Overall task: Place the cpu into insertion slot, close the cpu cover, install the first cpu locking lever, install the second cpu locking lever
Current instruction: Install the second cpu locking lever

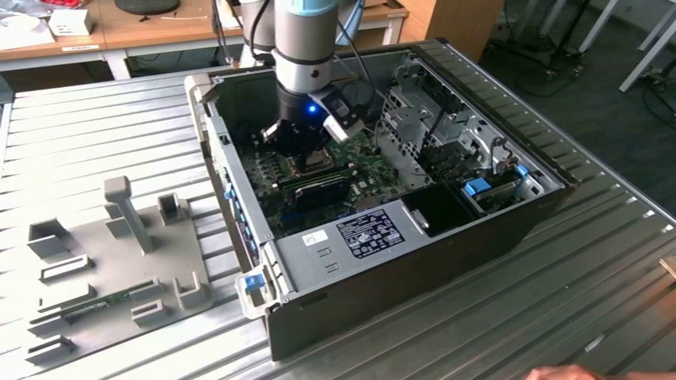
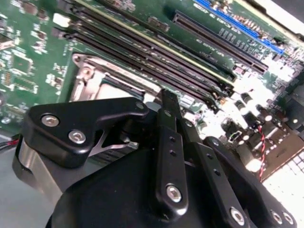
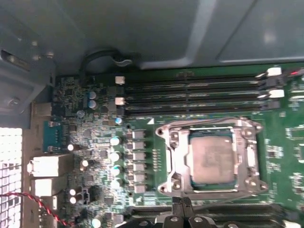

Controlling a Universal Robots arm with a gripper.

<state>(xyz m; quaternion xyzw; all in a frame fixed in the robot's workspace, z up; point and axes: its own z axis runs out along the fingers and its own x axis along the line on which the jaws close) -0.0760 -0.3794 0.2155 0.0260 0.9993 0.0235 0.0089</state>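
Observation:
The cpu (image 3: 212,160), a silvery-tan square, lies flat in the insertion slot (image 3: 164,186) on the green board. The cpu cover (image 3: 176,159) is down over it, its metal frame ringing the chip. A thin metal lever (image 3: 209,122) runs along the slot's edge on the memory-slot side. My gripper (image 3: 183,205) hovers at the opposite edge of the slot with its black fingers together and nothing seen between them. In the second wrist view the gripper (image 2: 168,97) sits just beside the slot's metal rim (image 2: 102,80). In the exterior view the gripper (image 1: 299,154) reaches down inside the open computer case (image 1: 507,229).
Long black memory slots (image 3: 190,97) run beside the socket. Case walls and a metal drive cage (image 1: 423,119) hem in the arm. Red and black wires (image 3: 38,204) cross a board corner. A grey fixture plate (image 1: 106,261) lies on the exterior view's left; a hand (image 1: 560,372) shows at its lower right.

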